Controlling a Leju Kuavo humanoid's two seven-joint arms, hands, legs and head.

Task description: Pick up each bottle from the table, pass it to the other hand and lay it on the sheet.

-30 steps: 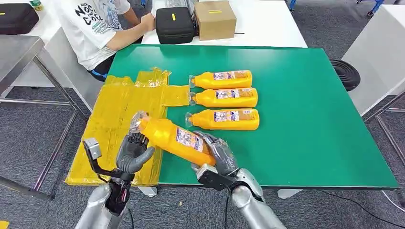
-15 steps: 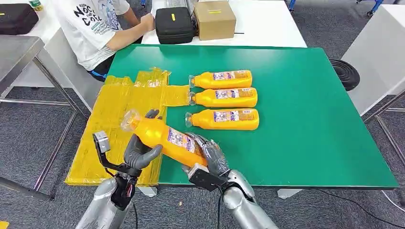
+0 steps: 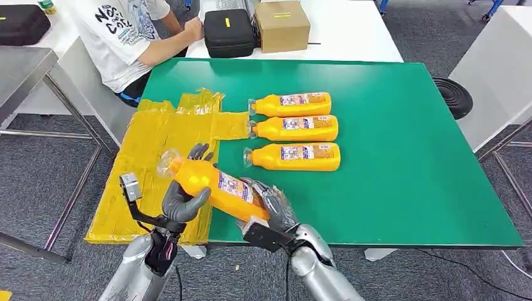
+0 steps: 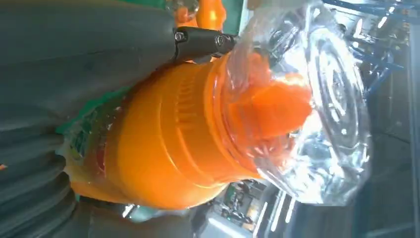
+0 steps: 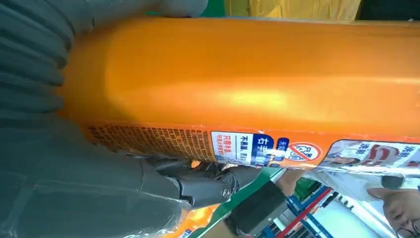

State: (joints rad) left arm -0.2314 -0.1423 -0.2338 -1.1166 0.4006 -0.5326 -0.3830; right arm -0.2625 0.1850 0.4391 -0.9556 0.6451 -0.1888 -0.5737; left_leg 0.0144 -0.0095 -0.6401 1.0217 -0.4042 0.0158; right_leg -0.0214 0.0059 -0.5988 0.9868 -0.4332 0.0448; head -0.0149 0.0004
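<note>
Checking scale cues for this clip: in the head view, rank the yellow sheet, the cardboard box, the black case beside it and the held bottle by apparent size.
1. yellow sheet, clearly largest.
2. held bottle, though nearness to the camera enlarges it.
3. cardboard box and black case look alike; I would not rank them.

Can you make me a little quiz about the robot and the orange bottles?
1. True or false: both hands are on the held bottle.
2. How many bottles lie on the green table? A two, B three, C five.
3. Fill in: the held bottle's clear cap end points toward the yellow ____.

Key
1. True: the left hand grips near the neck, the right hand holds the base.
2. B: three, side by side, the middle one between the others.
3. sheet.
</note>
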